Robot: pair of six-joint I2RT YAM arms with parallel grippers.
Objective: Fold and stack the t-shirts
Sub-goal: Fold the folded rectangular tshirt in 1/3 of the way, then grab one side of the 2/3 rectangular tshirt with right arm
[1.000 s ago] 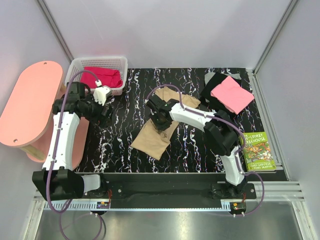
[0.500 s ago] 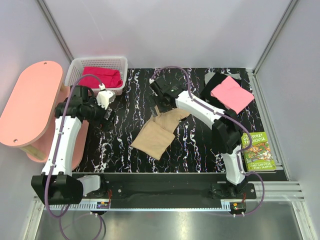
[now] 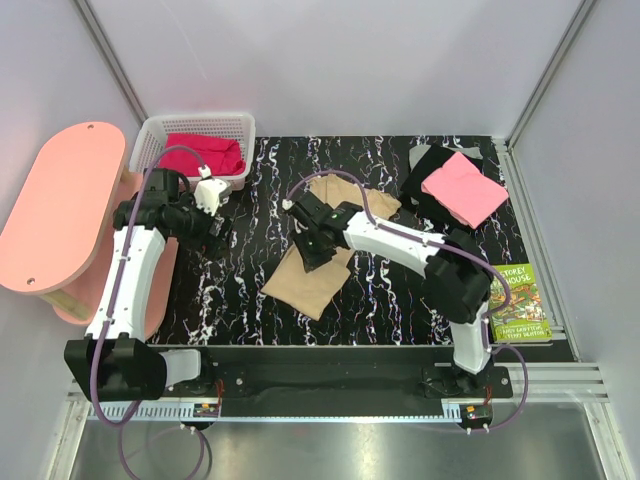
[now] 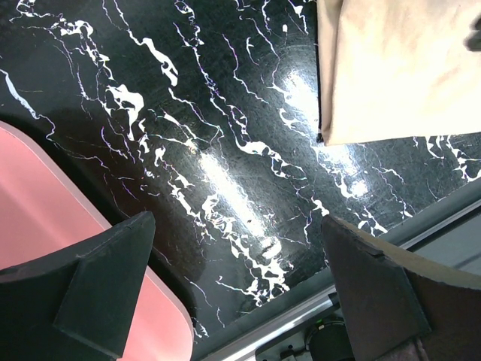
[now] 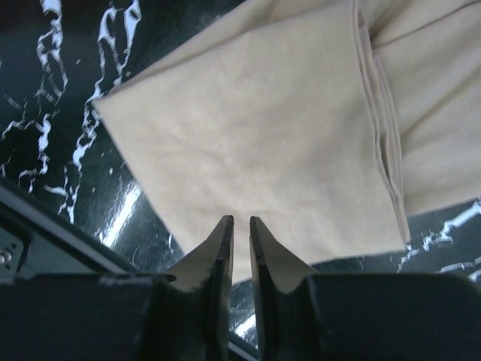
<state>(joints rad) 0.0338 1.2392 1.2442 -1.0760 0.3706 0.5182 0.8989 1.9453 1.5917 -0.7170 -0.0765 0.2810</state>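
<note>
The right gripper (image 5: 240, 219) is low over the tan shirt (image 3: 315, 280) in the middle of the table (image 3: 240, 270). Its jaws are pulled almost together with a thin gap. I cannot tell if they pinch any cloth. I think it is there to take an edge for the next fold.

The left gripper (image 4: 237, 222) hangs over bare table at the left with its jaws spread wide, holding nothing. It is probably keeping out of the way.

The tan shirt is soft, smooth and partly folded. It lies flat as a long slanted strip, with stacked edges showing in the right wrist view.

At the upper right, the pink shirt (image 3: 463, 188) sits folded on the black shirt (image 3: 428, 165), which looks like the start of the stack. The red shirt (image 3: 205, 152) lies crumpled in the white basket (image 3: 200, 120) at the upper left.
</note>
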